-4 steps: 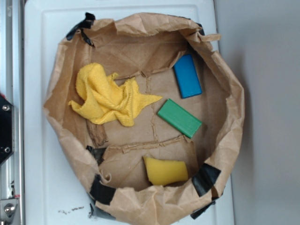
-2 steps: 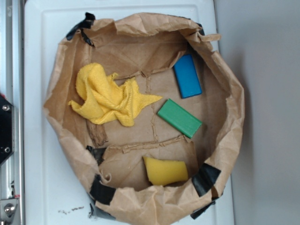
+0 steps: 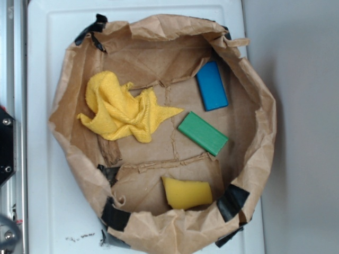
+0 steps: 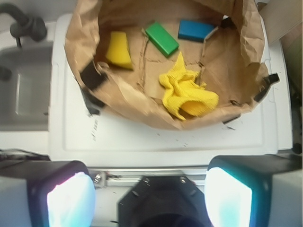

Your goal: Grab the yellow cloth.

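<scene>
Surface: white tray-like board [image 3: 47, 211] with a grey background on one side and a metal rail along the other edge in the exterior view.

Container: one brown paper bag [image 3: 267, 121], walls rolled down to form a shallow, crumpled basin, patched at several places on the rim with black tape [image 3: 232, 201]. It stands on the white board and fills most of it.

Contents, all lying on the bag's floor and apart from one another:
- yellow cloth [image 3: 123, 108] [image 4: 185, 92], wrinkled terry fabric with pointed corners, bunched against the bag's wall; in the wrist view it is the item nearest the camera, just inside the near rim.
- blue block [image 3: 212, 85] [image 4: 196, 30], flat rectangular, near the far wall.
- green block [image 3: 203, 133] [image 4: 162, 39], flat rectangular, between the blue block and the wedge.
- yellow wedge block [image 3: 186, 193] [image 4: 119, 49], smooth, close to a taped section of rim.

Gripper [image 4: 150, 198]: outside the bag, over the board's edge, its two fingers [image 4: 66, 198] spread wide with nothing between them, well apart from the cloth.
</scene>
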Motion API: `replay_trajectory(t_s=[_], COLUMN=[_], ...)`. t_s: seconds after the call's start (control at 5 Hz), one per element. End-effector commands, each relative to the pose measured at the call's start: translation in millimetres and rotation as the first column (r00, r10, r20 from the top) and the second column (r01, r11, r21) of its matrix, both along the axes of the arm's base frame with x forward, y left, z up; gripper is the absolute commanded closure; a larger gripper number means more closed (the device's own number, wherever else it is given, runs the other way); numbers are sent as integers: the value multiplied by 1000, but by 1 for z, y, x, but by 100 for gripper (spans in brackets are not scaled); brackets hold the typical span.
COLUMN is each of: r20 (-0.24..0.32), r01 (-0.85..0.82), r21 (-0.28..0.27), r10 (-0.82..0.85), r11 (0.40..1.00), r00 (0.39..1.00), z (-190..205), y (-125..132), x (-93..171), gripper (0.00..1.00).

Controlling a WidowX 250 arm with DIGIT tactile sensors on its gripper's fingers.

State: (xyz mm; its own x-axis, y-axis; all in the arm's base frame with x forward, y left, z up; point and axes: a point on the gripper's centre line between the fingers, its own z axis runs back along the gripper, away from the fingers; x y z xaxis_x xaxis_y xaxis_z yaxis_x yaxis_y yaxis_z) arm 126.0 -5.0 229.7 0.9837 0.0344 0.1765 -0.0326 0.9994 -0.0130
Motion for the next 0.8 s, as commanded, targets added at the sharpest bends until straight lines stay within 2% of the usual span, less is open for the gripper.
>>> replay_trajectory(t_s=[0.0, 0.2, 0.4, 0.6], r20=[10, 10, -25, -32], r01=[-6, -6, -35, -77], r21=[-3, -3, -34, -19], r10=[6, 6, 34, 77], r11=[1000, 1000, 999, 997], r00=[1000, 1000, 999, 997], z=[3, 3, -17, -37], y=[1, 1, 4, 12], x=[3, 3, 53, 94], gripper=[0, 0, 0, 0])
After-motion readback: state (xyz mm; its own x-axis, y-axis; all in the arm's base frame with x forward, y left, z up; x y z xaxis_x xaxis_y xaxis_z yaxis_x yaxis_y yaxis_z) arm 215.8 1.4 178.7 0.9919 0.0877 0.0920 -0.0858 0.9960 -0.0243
